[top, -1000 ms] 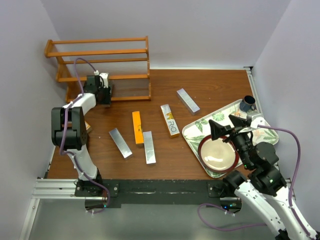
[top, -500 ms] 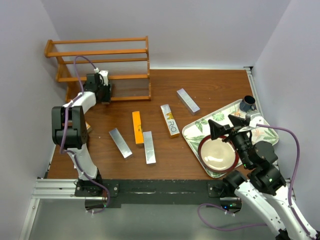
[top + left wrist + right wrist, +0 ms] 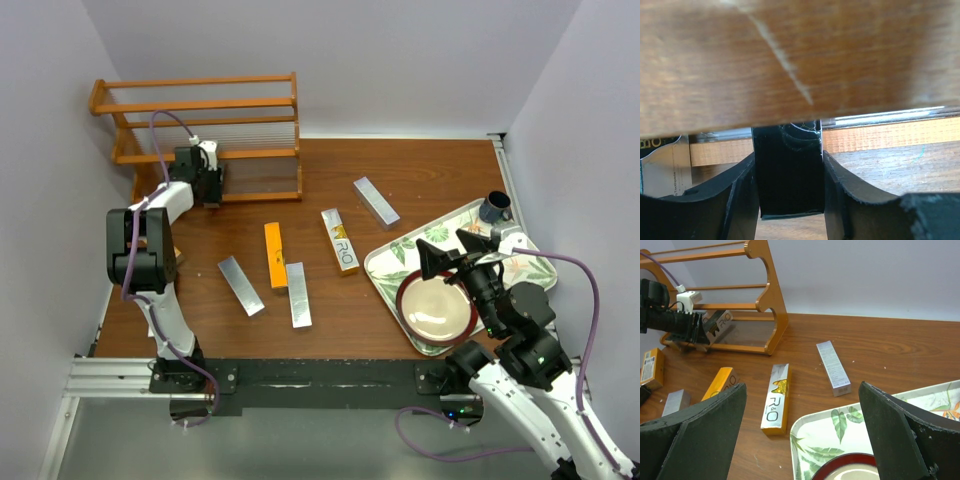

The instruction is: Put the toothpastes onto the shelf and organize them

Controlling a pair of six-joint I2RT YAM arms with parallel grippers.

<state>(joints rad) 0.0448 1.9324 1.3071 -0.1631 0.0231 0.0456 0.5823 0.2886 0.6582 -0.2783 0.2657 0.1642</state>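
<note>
The orange-brown shelf (image 3: 205,105) stands at the back left and also shows in the right wrist view (image 3: 760,295). My left gripper (image 3: 213,186) is shut on a black toothpaste carton (image 3: 787,170) at the shelf's bottom tier, under a rail (image 3: 790,60). Its fingers (image 3: 735,200) press both sides of the carton. On the table lie silver cartons (image 3: 241,285), (image 3: 298,294), (image 3: 376,201), an orange one (image 3: 274,256) and a gold-and-white one (image 3: 340,240). Another orange carton (image 3: 651,367) lies by the left arm. My right gripper (image 3: 455,250) is open and empty above the tray.
A leaf-patterned tray (image 3: 395,255) at the right holds a red-rimmed bowl (image 3: 437,310) and a dark mug (image 3: 494,208). Another carton (image 3: 665,165) sits on the shelf's bottom tier to the left of the held one. Walls close in the left, back and right.
My left gripper has edged slightly further towards the shelf with the black carton. The right arm has not moved.
</note>
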